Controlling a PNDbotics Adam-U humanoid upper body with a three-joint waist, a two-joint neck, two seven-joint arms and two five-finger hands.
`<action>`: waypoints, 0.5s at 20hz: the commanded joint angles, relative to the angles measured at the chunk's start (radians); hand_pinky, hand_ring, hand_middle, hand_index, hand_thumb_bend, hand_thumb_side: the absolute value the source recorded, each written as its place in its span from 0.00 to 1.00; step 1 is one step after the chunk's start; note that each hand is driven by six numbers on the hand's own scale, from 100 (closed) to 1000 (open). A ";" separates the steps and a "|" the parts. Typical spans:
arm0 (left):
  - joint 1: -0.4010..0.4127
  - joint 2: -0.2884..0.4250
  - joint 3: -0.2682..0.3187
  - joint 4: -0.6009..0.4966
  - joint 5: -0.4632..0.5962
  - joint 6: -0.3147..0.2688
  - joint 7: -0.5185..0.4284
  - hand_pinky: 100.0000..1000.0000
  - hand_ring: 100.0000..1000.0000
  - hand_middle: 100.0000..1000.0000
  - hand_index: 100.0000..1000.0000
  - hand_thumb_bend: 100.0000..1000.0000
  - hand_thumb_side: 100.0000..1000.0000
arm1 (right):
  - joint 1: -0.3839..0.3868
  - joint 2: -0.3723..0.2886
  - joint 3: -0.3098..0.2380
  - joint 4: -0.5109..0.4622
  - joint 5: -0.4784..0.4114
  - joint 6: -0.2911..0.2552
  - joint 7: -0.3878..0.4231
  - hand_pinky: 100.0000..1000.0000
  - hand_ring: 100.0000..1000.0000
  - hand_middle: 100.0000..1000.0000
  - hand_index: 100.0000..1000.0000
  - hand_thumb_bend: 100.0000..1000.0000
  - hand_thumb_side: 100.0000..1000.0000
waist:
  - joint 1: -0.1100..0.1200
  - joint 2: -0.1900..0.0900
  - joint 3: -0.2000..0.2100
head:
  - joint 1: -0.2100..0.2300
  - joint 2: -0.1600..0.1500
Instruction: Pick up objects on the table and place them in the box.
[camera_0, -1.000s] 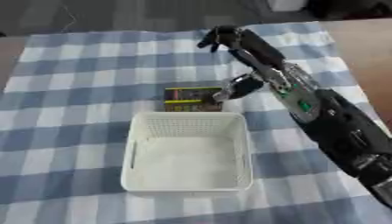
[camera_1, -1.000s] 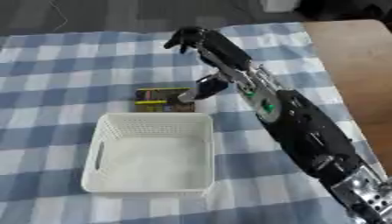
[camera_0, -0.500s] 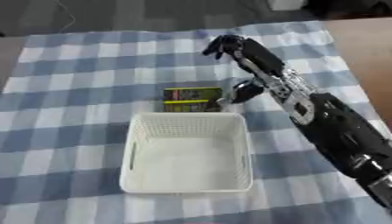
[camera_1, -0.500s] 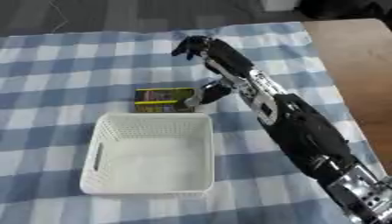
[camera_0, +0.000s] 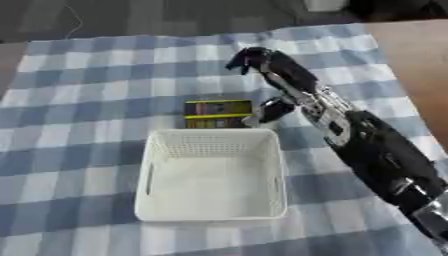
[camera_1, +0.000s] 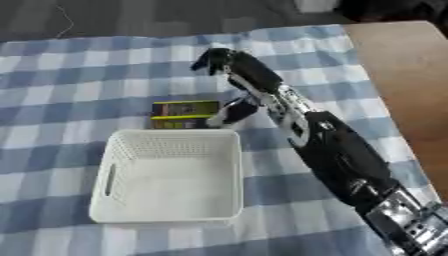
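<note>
Dark flat packet (camera_0: 217, 114) with yellow stripe lying on checked tabletop (camera_0: 87, 90), touching far wall of white box (camera_0: 210, 181); box holding nothing. Right eye view: right hand (camera_1: 229, 65) raised beyond packet, fingers curled and holding nothing, thumb (camera_1: 234, 111) just beside packet's right end.
</note>
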 joint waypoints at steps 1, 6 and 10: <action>-0.020 0.007 0.001 -0.011 0.009 -0.002 -0.006 0.59 0.60 0.76 0.79 0.75 0.57 | -0.007 0.002 -0.001 0.005 -0.003 0.003 0.017 0.00 0.52 0.66 0.77 0.90 0.49 | -0.001 -0.018 0.004 | -0.014 -0.012; -0.025 0.004 0.000 -0.011 0.011 -0.002 -0.007 0.59 0.60 0.76 0.79 0.75 0.57 | 0.000 0.012 0.000 0.029 0.009 0.002 0.029 0.00 0.52 0.66 0.77 0.90 0.49 | -0.005 -0.018 0.009 | -0.012 -0.010; -0.028 0.003 -0.001 -0.011 0.013 -0.002 -0.008 0.59 0.60 0.76 0.79 0.75 0.57 | 0.002 0.018 0.003 0.035 0.029 -0.008 0.030 0.00 0.52 0.66 0.76 0.90 0.50 | -0.005 -0.018 0.011 | -0.011 -0.010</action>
